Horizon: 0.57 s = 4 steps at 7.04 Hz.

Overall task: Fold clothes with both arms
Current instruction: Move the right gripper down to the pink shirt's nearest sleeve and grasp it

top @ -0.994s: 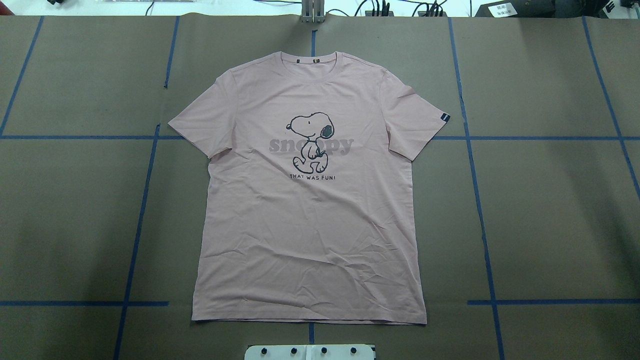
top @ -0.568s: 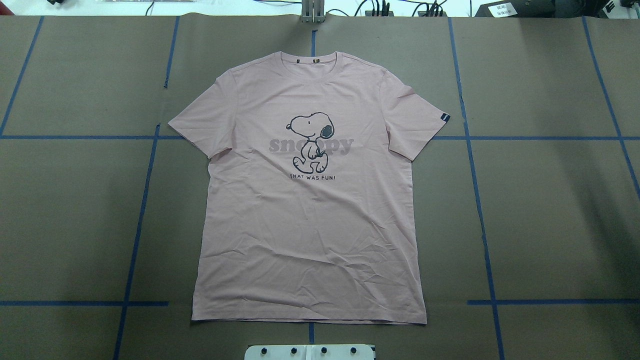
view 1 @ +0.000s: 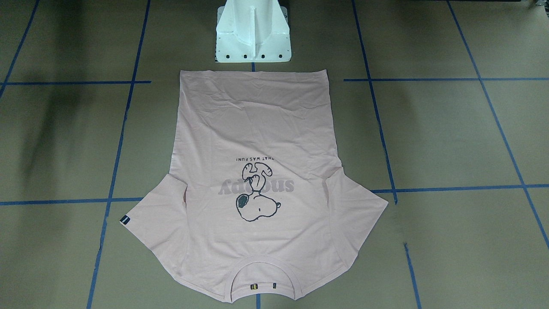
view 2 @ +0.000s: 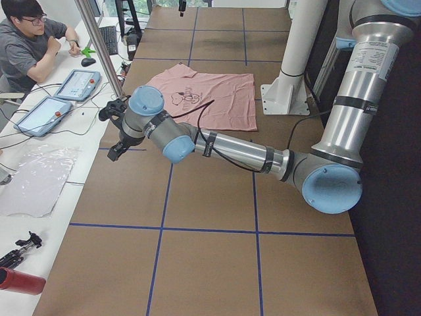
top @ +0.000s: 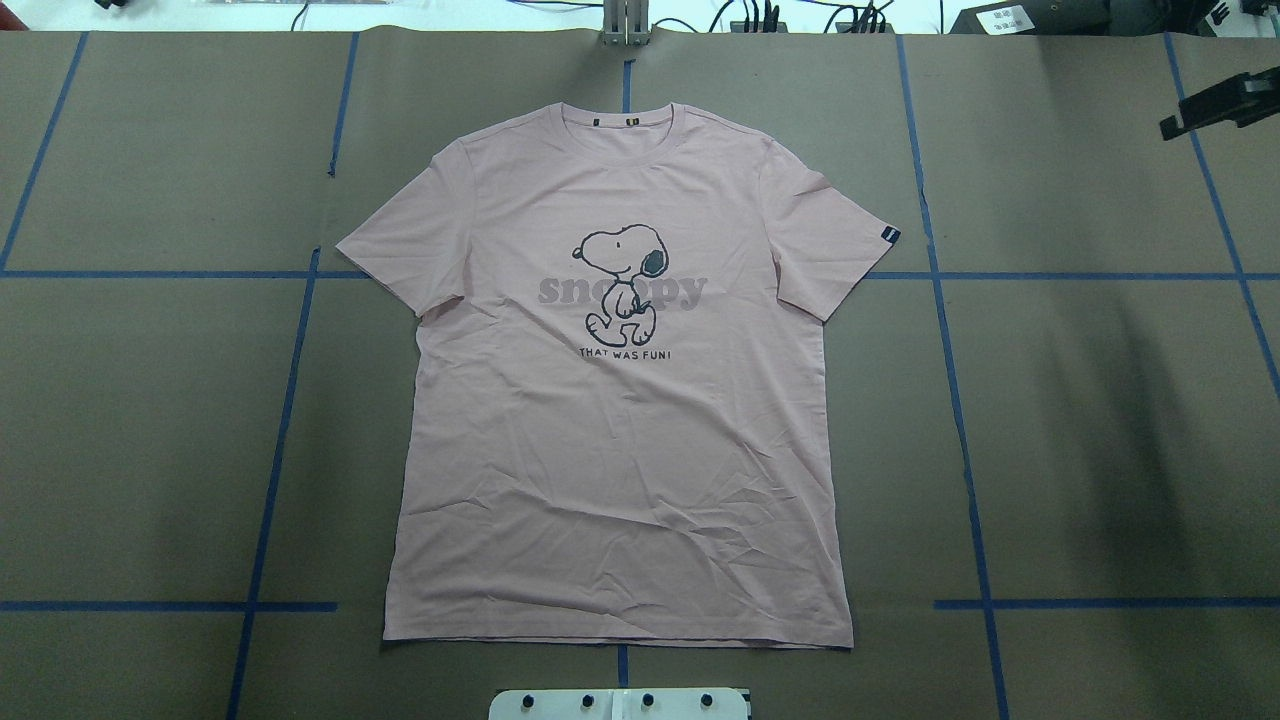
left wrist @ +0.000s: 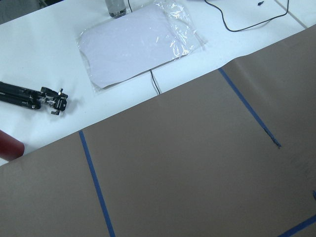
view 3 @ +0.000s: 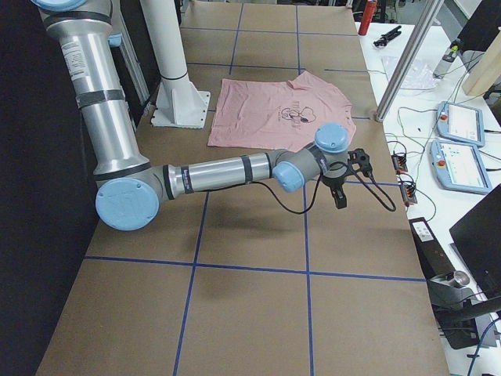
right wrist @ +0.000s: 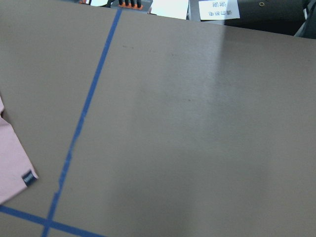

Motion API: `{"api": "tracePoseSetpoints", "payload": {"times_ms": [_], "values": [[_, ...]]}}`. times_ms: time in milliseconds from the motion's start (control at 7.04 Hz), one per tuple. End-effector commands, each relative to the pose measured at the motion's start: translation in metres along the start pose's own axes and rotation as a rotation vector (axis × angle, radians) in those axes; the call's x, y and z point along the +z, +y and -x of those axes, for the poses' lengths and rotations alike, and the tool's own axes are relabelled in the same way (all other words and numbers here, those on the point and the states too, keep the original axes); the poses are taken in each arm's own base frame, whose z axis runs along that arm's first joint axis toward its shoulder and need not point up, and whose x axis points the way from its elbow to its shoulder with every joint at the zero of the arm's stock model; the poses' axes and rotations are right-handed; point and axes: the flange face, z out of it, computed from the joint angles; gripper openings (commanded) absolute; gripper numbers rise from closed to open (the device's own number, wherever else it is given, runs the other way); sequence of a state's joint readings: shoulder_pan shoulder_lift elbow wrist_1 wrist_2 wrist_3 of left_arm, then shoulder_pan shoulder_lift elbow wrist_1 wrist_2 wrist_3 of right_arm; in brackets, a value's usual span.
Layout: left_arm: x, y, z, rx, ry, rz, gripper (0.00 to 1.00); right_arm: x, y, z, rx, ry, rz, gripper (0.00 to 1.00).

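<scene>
The pale pink T-shirt (top: 620, 450) lies flat and face up in the middle of the table, collar at the far side, with the dog print (top: 622, 285) showing. It also shows in the front-facing view (view 1: 257, 128). Its black sleeve tag (top: 889, 236) also shows in the right wrist view (right wrist: 29, 178). My right gripper (top: 1215, 108) pokes in at the overhead view's far right edge, well away from the shirt; it is open. My left gripper (view 2: 115, 131) shows only in the exterior left view, near the table's far edge, and I cannot tell its state.
The white pedestal base (view 1: 253, 38) stands just behind the shirt's hem. Blue tape lines (top: 960, 430) grid the brown table cover. Beyond the far edge are a plastic bag (left wrist: 133, 44), a black tripod (left wrist: 34, 98), teach pendants (view 2: 79, 82) and a seated operator (view 2: 33, 39).
My right gripper has come into the overhead view at the far right edge. The shirt has not moved.
</scene>
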<state>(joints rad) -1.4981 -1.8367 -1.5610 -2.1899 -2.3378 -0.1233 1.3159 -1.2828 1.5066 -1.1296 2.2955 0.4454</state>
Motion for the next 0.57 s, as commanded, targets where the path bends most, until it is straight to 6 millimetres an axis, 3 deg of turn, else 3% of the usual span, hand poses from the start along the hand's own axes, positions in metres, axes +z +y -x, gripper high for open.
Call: {"api": "tracePoseSetpoints", "payload": {"times_ms": [0, 284, 426], "values": [[0.082, -0.006, -0.095, 0.001, 0.144, 0.051, 1.00, 0.046, -0.024, 0.110, 0.117, 0.016, -0.031, 1.00], [0.087, -0.007, -0.102, -0.002, 0.140, 0.051, 1.00, 0.102, -0.030, 0.185, 0.181, 0.029, -0.082, 0.90], [0.087, -0.007, -0.103, -0.008, 0.139, 0.050, 1.00, 0.135, -0.023, 0.201, 0.203, 0.028, -0.114, 0.84]]}}
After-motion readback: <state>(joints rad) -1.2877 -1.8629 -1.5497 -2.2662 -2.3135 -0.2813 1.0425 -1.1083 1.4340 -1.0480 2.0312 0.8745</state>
